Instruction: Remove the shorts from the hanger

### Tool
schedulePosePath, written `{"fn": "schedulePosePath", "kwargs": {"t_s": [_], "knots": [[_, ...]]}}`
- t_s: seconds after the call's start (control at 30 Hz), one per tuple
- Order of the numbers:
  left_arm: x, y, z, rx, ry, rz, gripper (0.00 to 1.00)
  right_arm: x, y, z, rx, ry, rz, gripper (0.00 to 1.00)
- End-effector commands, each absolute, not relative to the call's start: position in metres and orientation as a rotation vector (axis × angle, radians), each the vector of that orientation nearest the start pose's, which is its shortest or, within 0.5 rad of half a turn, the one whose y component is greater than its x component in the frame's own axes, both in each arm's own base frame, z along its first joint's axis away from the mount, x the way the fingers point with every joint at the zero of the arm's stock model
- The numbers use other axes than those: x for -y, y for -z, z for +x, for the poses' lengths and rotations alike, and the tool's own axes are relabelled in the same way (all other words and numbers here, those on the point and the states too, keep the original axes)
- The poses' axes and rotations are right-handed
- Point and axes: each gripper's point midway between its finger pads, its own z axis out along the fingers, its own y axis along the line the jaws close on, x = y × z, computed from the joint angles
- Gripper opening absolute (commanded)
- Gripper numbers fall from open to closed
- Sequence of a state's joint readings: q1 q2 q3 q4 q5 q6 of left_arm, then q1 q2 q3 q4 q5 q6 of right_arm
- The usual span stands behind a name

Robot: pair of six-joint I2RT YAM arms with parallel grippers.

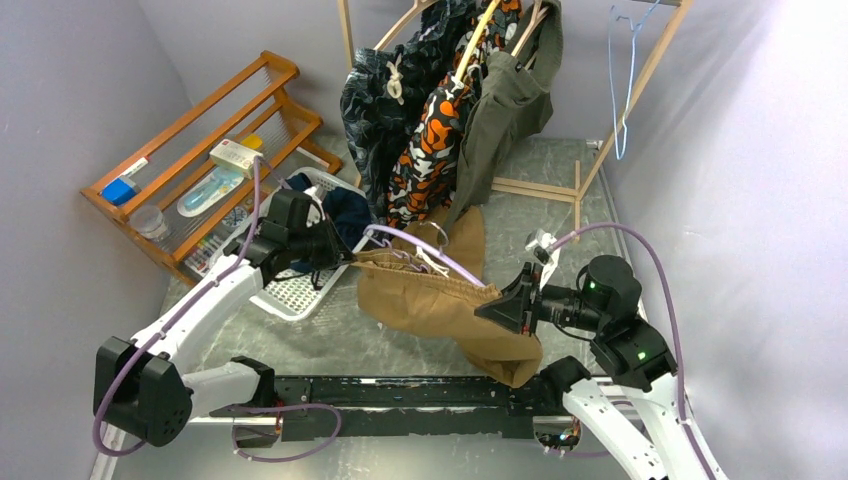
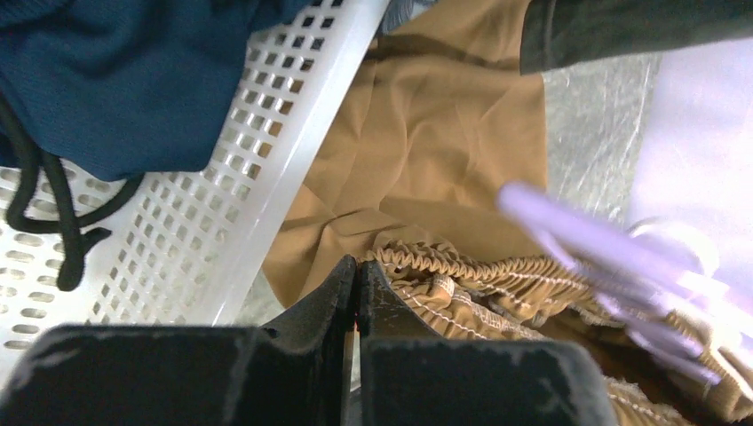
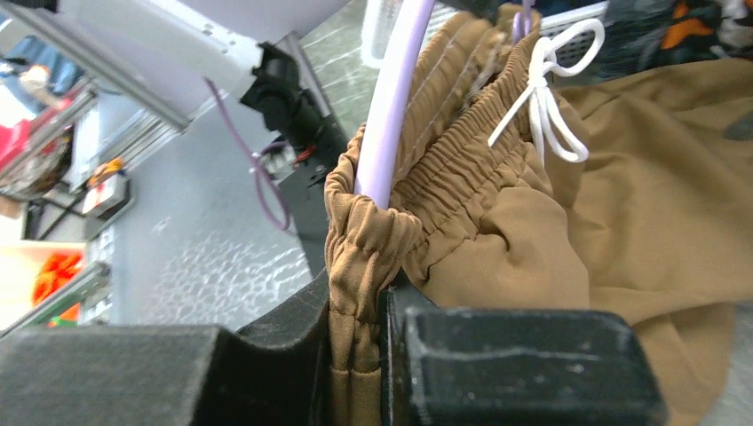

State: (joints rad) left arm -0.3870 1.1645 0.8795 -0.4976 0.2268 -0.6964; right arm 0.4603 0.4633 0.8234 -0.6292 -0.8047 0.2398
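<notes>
The tan shorts (image 1: 440, 310) hang stretched between my two grippers over the table, still on a lilac hanger (image 1: 440, 257). My left gripper (image 1: 347, 258) is shut at the left end of the waistband; in the left wrist view its tips (image 2: 357, 262) meet right at the gathered elastic (image 2: 462, 271). My right gripper (image 1: 488, 305) is shut on the right end of the waistband (image 3: 357, 288), just below the hanger's end (image 3: 391, 89). Navy shorts (image 1: 345, 212) lie in a white basket (image 1: 290, 290). Leaf-print (image 1: 375, 100), camouflage (image 1: 430, 150) and olive shorts (image 1: 505, 110) hang on the rack.
A wooden rack (image 1: 545, 188) stands at the back, with an empty blue hanger (image 1: 625, 70) on its right side. A wooden shelf (image 1: 200, 130) with small items stands at the left, next to the basket. Purple walls close in on both sides.
</notes>
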Motion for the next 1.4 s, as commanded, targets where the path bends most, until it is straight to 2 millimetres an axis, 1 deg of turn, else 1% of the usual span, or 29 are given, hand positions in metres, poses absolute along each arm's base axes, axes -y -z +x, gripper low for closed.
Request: {"fn": "schedulePosePath", "kwargs": {"t_s": [0.0, 0.07, 0.13, 0.2, 0.23, 0.27, 0.3, 0.33, 0.4, 0.47, 0.5, 0.6, 0.67, 0.73, 0.83, 0.93, 1.1, 1.2, 1.3, 1.37], "knots": [[0.145, -0.122, 0.273, -2.474, 0.596, -0.301, 0.07, -0.185, -0.329, 0.103, -1.525, -1.068, -0.766, 0.00], [0.150, -0.123, 0.267, -2.469, 0.647, -0.282, 0.07, -0.184, -0.326, 0.115, -1.550, -1.032, -0.722, 0.00], [0.159, -0.125, 0.261, -2.461, 0.721, -0.253, 0.07, -0.187, -0.322, 0.122, -1.572, -1.036, -0.706, 0.00], [0.172, -0.129, 0.254, -2.447, 0.819, -0.189, 0.07, -0.193, -0.312, 0.128, -1.617, -1.064, -0.710, 0.00], [0.179, -0.132, 0.249, -2.437, 0.855, -0.150, 0.10, -0.196, -0.306, 0.132, -1.644, -1.074, -0.712, 0.00], [0.185, -0.137, 0.246, -2.425, 0.865, -0.119, 0.18, -0.198, -0.300, 0.135, -1.677, -1.083, -0.709, 0.00], [0.191, -0.147, 0.246, -2.394, 0.839, -0.101, 0.27, -0.200, -0.292, 0.141, -1.718, -1.081, -0.695, 0.00], [0.198, -0.156, 0.242, -2.369, 0.818, -0.078, 0.40, -0.201, -0.286, 0.145, -1.751, -1.077, -0.685, 0.00], [0.210, -0.179, 0.237, -2.298, 0.800, -0.062, 0.57, -0.203, -0.277, 0.153, -1.801, -1.072, -0.668, 0.00], [0.217, -0.197, 0.234, -2.236, 0.815, -0.078, 0.68, -0.205, -0.272, 0.160, -1.827, -1.065, -0.654, 0.00], [0.218, -0.203, 0.234, -2.214, 0.826, -0.095, 0.70, -0.206, -0.270, 0.164, -1.832, -1.061, -0.647, 0.00], [0.227, -0.225, 0.233, -2.154, 0.903, -0.108, 0.72, -0.209, -0.264, 0.171, -1.859, -1.063, -0.640, 0.00], [0.240, -0.242, 0.230, -2.105, 0.995, -0.088, 0.73, -0.211, -0.259, 0.174, -1.884, -1.067, -0.636, 0.00], [0.252, -0.257, 0.227, -2.060, 1.077, -0.115, 0.70, -0.212, -0.254, 0.178, -1.904, -1.060, -0.622, 0.00], [0.272, -0.282, 0.220, -1.936, 1.269, -0.162, 0.73, -0.212, -0.252, 0.180, -1.905, -1.065, -0.605, 0.00], [0.291, -0.294, 0.217, -1.857, 1.443, -0.196, 0.75, -0.215, -0.254, 0.177, -1.885, -1.096, -0.600, 0.00], [0.323, -0.305, 0.223, -1.840, 1.536, -0.211, 0.76, -0.215, -0.249, 0.173, -1.894, -1.121, -0.595, 0.00], [0.339, -0.302, 0.228, -1.844, 1.577, -0.258, 0.76, -0.215, -0.248, 0.170, -1.895, -1.125, -0.606, 0.00], [0.356, -0.301, 0.227, -1.846, 1.638, -0.296, 0.72, -0.216, -0.249, 0.164, -1.894, -1.146, -0.634, 0.00], [0.369, -0.303, 0.227, -1.854, 1.627, -0.290, 0.71, -0.217, -0.251, 0.160, -1.880, -1.162, -0.657, 0.00]]}}
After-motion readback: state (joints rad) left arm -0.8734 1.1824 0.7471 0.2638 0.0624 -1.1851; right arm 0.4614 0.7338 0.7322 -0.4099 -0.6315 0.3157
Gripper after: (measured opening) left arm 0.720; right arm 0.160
